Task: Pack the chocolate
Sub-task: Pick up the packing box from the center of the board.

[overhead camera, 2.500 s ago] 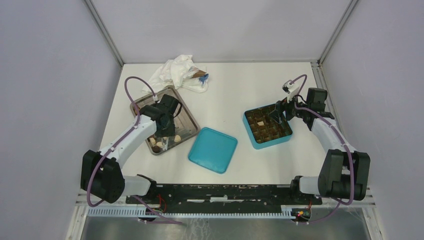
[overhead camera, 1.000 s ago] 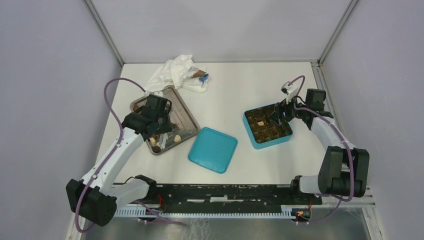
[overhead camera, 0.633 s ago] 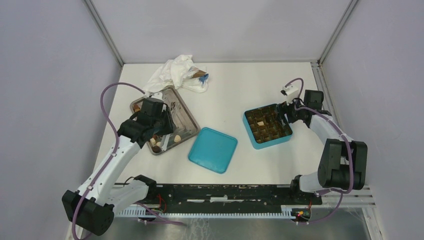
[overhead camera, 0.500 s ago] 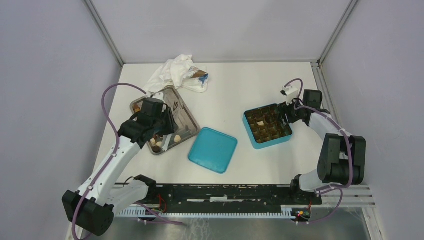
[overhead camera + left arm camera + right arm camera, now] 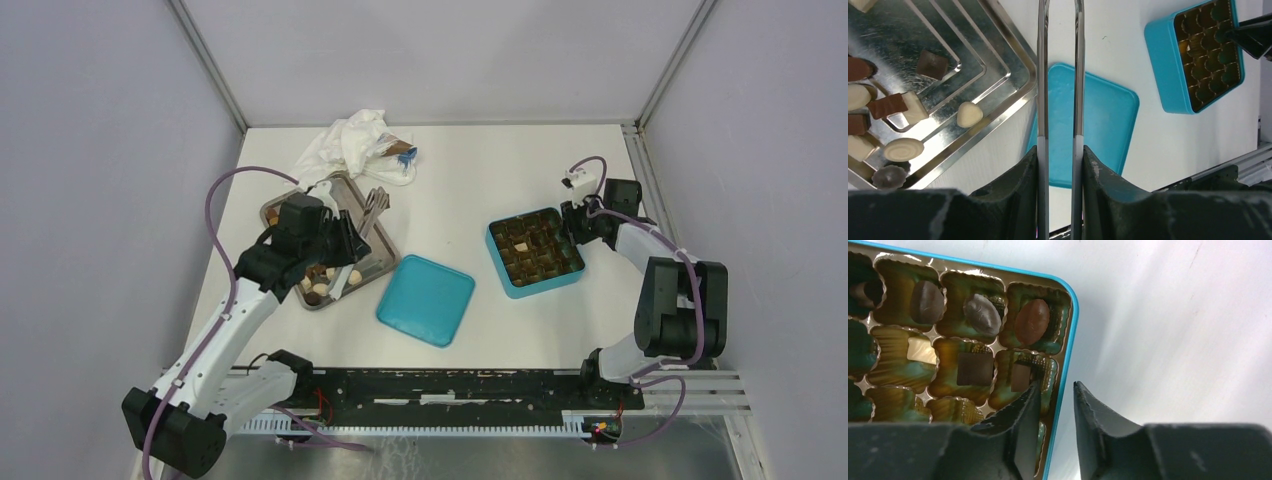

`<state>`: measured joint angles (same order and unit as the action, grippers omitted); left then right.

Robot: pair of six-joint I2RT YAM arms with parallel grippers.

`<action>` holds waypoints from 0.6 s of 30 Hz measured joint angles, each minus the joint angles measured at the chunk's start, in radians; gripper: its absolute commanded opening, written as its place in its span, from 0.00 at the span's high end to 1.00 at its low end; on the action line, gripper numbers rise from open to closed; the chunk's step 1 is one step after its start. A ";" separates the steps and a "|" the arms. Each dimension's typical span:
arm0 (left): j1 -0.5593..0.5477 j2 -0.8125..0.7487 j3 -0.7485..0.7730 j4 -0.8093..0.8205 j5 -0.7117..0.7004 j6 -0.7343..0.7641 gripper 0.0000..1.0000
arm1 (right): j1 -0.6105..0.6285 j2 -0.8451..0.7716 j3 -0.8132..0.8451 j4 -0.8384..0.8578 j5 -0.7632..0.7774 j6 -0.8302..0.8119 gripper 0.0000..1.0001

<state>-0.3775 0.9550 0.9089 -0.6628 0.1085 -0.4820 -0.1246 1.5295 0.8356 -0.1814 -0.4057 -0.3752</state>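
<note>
You are partway through. One corner of the teal box [image 5: 540, 288] is filled. The right wrist view shows the packed pieces [image 5: 1032, 321], dark, brown and cream, seated in their cups in two rows by that corner. The left wrist view shows most of the other cups bare.

The rest of the chocolate [image 5: 900, 149] lies loose on the metal tray [image 5: 998, 75] at the left of the counter [image 5: 470, 180]. With so many cups bare, I judge you less than half done. The lid [image 5: 426, 299] lies flat between tray and box, not yet fitted.

Your left gripper [image 5: 1060, 150] has its jaws clamped on a pair of metal tongs [image 5: 1043, 75]. Their tips run out of the wrist view, and from overhead you cannot tell whether they carry a piece.

Your right gripper [image 5: 1055, 385] straddles the box wall, one jaw over a cup and the other outside. The gap is narrow, but you cannot tell whether it pinches the rim.
</note>
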 measured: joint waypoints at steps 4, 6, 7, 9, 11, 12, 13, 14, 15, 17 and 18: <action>-0.007 0.000 -0.010 0.041 0.034 -0.001 0.98 | 0.000 0.014 0.000 0.015 0.000 0.012 0.83; -0.014 0.000 -0.014 0.055 0.049 -0.002 0.98 | 0.000 0.018 0.000 0.023 0.000 0.019 0.91; -0.020 0.000 -0.016 0.062 0.054 -0.003 0.98 | 0.000 0.018 0.000 0.027 0.002 0.021 0.94; -0.036 0.000 -0.016 0.076 0.058 -0.006 0.98 | 0.000 0.018 0.000 0.037 0.003 0.030 0.98; -0.062 0.001 -0.016 0.097 0.060 -0.008 0.98 | 0.000 0.014 -0.001 0.037 0.004 0.031 1.00; -0.079 0.002 -0.016 0.106 0.059 -0.008 0.98 | 0.000 0.007 -0.006 0.039 0.004 0.031 1.00; -0.099 0.005 -0.016 0.119 0.058 -0.009 0.98 | 0.000 -0.004 -0.012 0.043 0.005 0.033 1.00; -0.122 0.009 -0.016 0.131 0.057 -0.010 0.98 | 0.000 -0.021 -0.020 0.046 0.005 0.034 1.00; -0.148 0.016 -0.016 0.143 0.053 -0.012 0.98 | 0.000 -0.044 -0.030 0.049 0.006 0.037 1.00; -0.203 0.032 -0.016 0.166 0.040 -0.016 0.98 | 0.000 -0.100 -0.051 0.056 0.009 0.038 1.00; -0.236 0.043 -0.016 0.179 0.027 -0.019 0.98 | 0.000 -0.126 -0.059 0.060 0.011 0.037 1.00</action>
<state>-0.6136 0.9985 0.8925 -0.4843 0.1356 -0.5014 -0.1242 1.4036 0.7765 -0.1211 -0.3943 -0.3378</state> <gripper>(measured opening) 0.381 0.022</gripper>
